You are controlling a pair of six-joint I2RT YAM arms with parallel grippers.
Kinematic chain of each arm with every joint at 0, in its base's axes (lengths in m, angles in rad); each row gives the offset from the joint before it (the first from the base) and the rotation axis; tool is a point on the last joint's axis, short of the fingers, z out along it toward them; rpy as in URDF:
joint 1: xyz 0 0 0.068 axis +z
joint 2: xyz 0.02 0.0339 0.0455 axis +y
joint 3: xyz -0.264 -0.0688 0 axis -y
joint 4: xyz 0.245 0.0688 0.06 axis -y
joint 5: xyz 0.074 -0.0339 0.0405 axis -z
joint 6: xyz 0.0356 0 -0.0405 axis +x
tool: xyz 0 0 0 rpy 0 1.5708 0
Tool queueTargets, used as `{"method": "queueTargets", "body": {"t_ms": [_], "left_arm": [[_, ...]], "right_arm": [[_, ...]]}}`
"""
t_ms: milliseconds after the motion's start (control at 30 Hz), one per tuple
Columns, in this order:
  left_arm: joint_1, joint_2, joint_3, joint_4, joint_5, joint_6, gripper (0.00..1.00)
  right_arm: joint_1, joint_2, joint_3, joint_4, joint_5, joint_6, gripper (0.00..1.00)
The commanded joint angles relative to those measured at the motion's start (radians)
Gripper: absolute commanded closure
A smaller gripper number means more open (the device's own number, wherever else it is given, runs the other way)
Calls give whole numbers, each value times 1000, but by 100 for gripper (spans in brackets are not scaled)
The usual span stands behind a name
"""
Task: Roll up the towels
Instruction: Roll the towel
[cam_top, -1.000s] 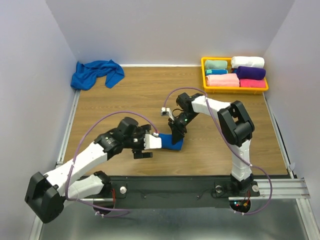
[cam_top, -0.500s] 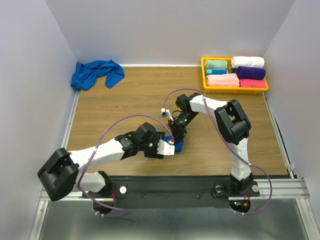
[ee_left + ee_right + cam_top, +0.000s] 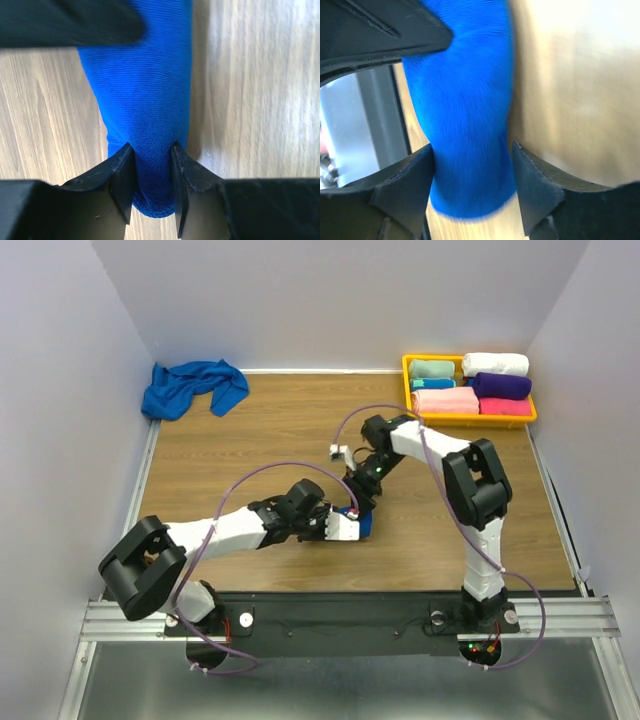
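Observation:
One royal-blue towel [image 3: 364, 525] lies rolled into a short cylinder on the wooden table near the front middle. My left gripper [image 3: 349, 528] is shut on its near end, and the left wrist view shows the roll [image 3: 145, 90] squeezed between both fingers [image 3: 122, 172] of the gripper [image 3: 151, 180]. My right gripper [image 3: 357, 506] straddles the other end from behind. In the right wrist view that gripper [image 3: 472, 175] stands open around the roll [image 3: 465, 100], with a narrow gap on one side. The second blue towel [image 3: 190, 387] lies crumpled at the back left corner.
A yellow tray [image 3: 407, 390] at the back right holds rolled pink, white, purple and teal towels. Grey walls close in the table on the left, back and right. A metal rail [image 3: 330, 615] with the arm bases runs along the near edge.
My left gripper slid right and closed on the roll's end. My right gripper opened around the other end, and its arm shifted slightly back and right.

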Motion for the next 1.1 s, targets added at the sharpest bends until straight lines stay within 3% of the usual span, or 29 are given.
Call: {"method": "queueTargets", "body": {"t_ms": [0,200,367,467,500,567,600,700,800,900,1067], "left_arm": [[-1,62,48,-138,49,-49,82],[10,156,131,-256,150,-72,83],[82,269,245,-336,268,-103,83],[123,343,334,-443,331,-97,83],[130,357,369,-458,342,-95,83],[153,400,404,-492,382,-88,83],[162,413,423,-524,394,-88,83],[189,469,486,-561,425,-88,83],[214,507,525,-592,454,-94,84],[229,541,549,-621,485,-94,84],[257,582,584,-647,523,-88,84]], "right_arm": [[-118,-143,73,54,53,25,12],[-183,-487,-19,165,171,102,10],[-184,-706,-121,183,241,111,12],[-183,-843,-169,193,264,111,21],[-181,-893,-197,191,272,108,28],[-163,-929,-215,179,295,86,33],[-143,-935,-224,171,348,80,40],[-40,-957,-278,171,465,56,46],[133,-958,-326,212,644,80,45],[249,-949,-399,258,718,74,44],[371,-886,-454,374,859,60,39]]}}
